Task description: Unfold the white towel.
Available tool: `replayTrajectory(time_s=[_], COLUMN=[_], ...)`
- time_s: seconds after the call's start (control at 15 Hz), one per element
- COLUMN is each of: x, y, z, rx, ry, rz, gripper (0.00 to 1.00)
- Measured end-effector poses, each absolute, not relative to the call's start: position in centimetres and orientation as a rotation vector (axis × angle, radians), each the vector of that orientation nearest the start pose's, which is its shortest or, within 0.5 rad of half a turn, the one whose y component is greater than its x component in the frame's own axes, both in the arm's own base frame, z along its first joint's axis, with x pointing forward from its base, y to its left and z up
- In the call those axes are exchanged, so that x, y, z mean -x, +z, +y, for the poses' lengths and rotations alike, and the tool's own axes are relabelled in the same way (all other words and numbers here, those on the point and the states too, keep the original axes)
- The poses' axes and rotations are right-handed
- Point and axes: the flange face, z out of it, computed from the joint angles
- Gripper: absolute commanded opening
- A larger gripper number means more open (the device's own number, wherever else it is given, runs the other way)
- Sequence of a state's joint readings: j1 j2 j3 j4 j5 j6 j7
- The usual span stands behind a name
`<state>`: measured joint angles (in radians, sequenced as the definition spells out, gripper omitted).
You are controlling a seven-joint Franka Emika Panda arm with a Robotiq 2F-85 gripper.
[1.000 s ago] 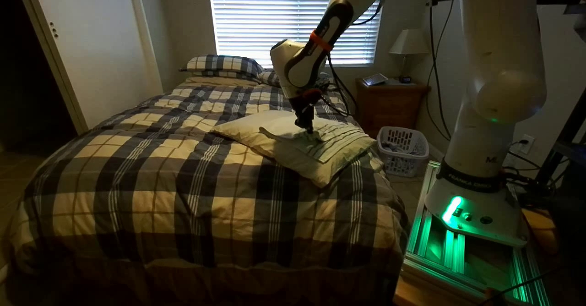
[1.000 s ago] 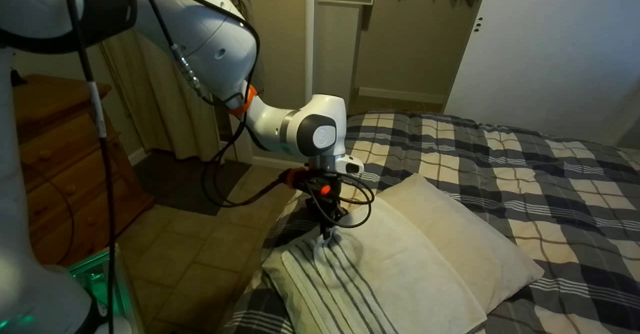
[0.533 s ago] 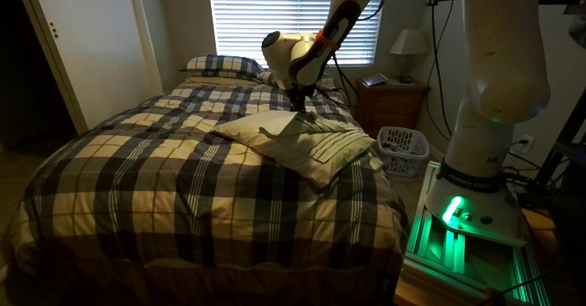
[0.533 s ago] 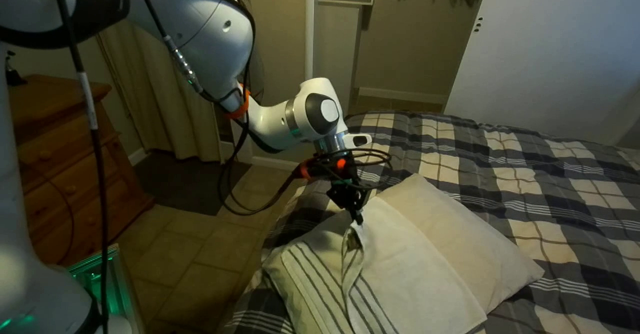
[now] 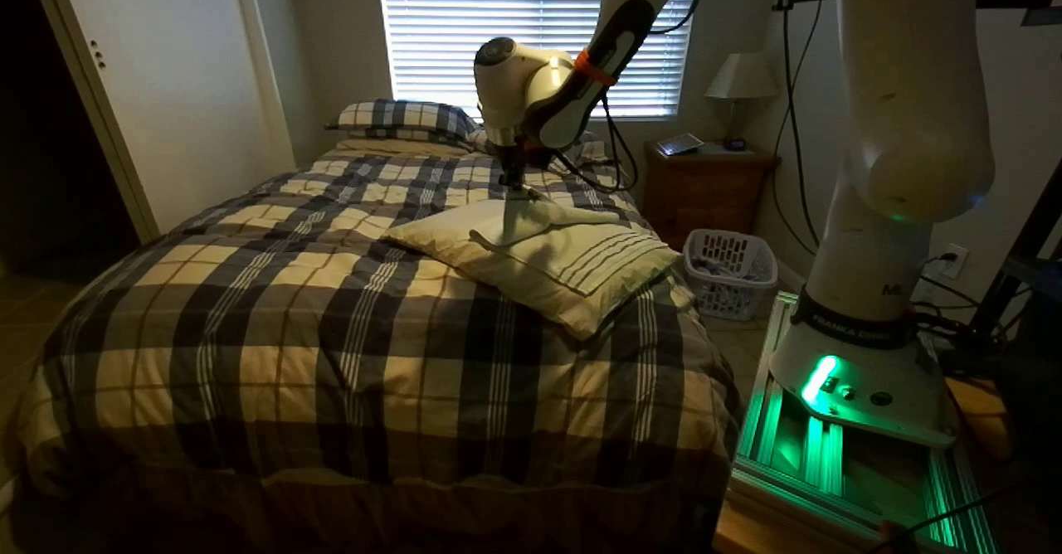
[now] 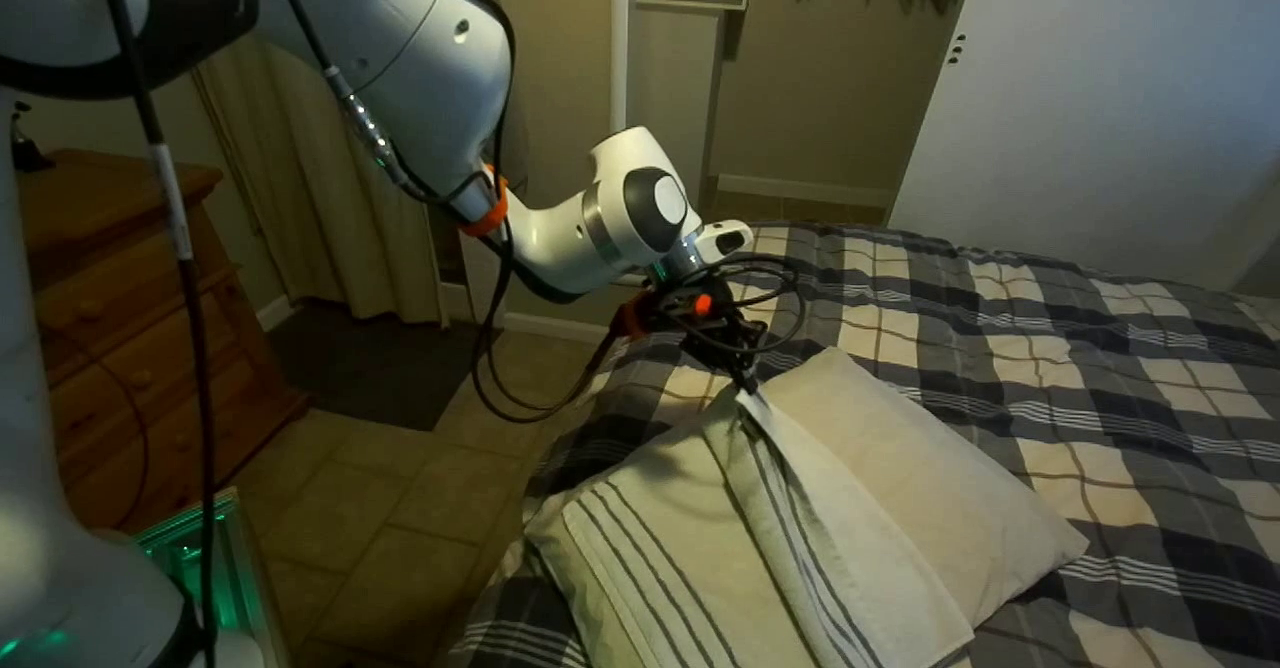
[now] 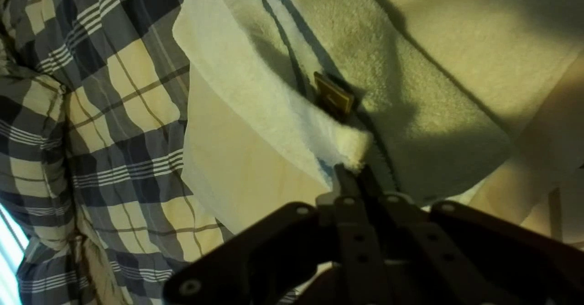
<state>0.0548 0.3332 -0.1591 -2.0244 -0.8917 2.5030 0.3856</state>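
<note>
Striped white towel (image 6: 855,553), partly lifted.

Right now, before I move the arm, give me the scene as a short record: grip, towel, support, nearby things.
grip: gripper closed, pinching the towel; edge or corner unclear
towel state: partly unfolded, upper layer raised to the gripper, striped lower layer exposed
under towel: cream pillow
under pillow: plaid bedspread
nearby: white basket; nightstand with lamp on it
</note>
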Motion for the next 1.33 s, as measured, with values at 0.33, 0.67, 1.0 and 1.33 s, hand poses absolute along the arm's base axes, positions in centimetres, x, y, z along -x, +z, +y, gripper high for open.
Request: replayTrajectory(time_s=[0.33,0.67,1.0,1.33], x=[-60.9,-62.0,-64.5,-67.6], y=[29.8,31.4,32.5,33.0], z=[-5.5,-7.2,-8.5,-8.6], rx=[-2.516,-2.438,-2.346,-2.332], ry=[0.276,0.351,0.480,0.642], rz=[0.280,0.313,0.431,0.458], gripper=[0.01,0.01,0.01,0.01])
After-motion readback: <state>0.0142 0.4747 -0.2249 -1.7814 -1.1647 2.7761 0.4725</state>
